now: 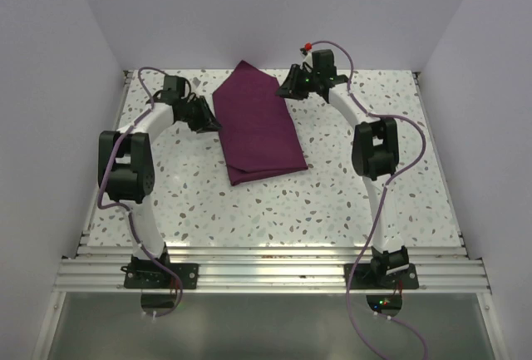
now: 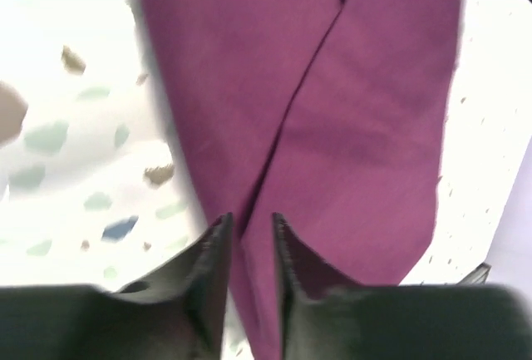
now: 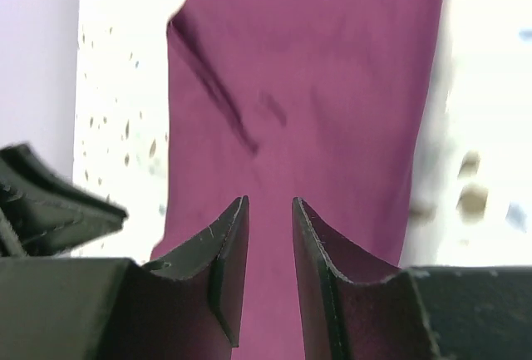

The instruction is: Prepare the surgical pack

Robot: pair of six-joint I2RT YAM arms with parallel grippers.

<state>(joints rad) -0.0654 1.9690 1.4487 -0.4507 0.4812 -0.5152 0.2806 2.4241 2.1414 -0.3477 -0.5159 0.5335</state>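
The surgical pack is a plum-purple cloth folded into a long bundle (image 1: 256, 123) that lies flat on the speckled table, its pointed end toward the back wall. No steel tray, instruments or gauze pads show. My left gripper (image 1: 211, 119) is at the bundle's left edge. In the left wrist view its jaws (image 2: 252, 227) stand slightly apart over the cloth (image 2: 349, 102), beside a fold seam, with nothing between them. My right gripper (image 1: 288, 87) is at the bundle's back right edge. Its jaws (image 3: 270, 207) are also slightly apart and empty over the cloth (image 3: 316, 86).
The speckled white table (image 1: 274, 210) is walled at the back and both sides. An aluminium rail (image 1: 266, 273) runs along the near edge, where both arm bases sit. In the right wrist view the left gripper's dark tip (image 3: 50, 202) shows at left.
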